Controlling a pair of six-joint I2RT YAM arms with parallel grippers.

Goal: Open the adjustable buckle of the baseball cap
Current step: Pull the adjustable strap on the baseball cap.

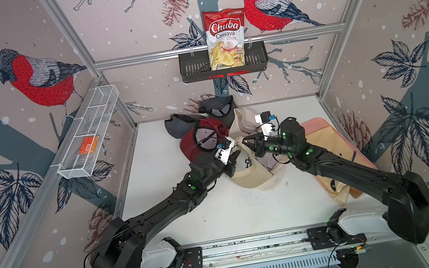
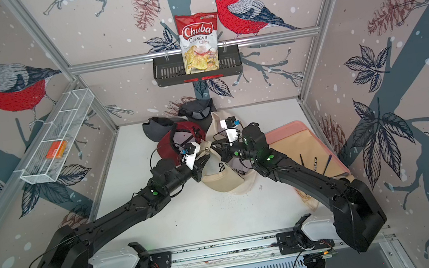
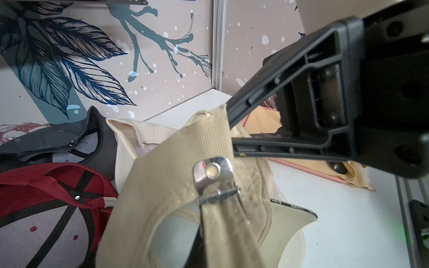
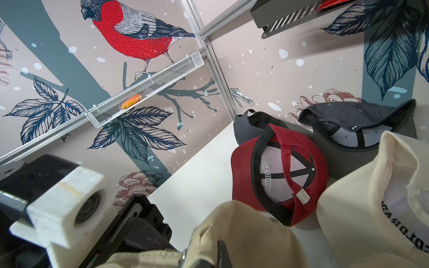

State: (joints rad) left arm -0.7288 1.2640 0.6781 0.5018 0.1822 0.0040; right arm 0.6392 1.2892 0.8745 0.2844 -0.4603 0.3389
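At the middle of the table (image 1: 219,211), in both top views, the beige cap (image 1: 253,169) lies between the arms, with the left gripper (image 1: 234,150) and right gripper (image 1: 246,143) tip to tip over its rear.

Left wrist view: the buckle (image 3: 213,176) sits just beside the right gripper, which pinches the band (image 3: 181,150). The strap (image 3: 222,227) runs lengthwise from the buckle toward the left gripper (pressed together, apparently on it).

Right wrist view: beige fabric lies under its closed jaws.

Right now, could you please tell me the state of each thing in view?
left gripper, shut on the strap at one side of the metal buckle.
right gripper, shut on the strap at the other side.
beige cap, held by both grippers.
metal buckle, strap threaded through; open or latched unclear.
red cap, lying inside up.
Chuba cassava chips bag, upright in the black basket.
orange packet, lying in the white wire basket.
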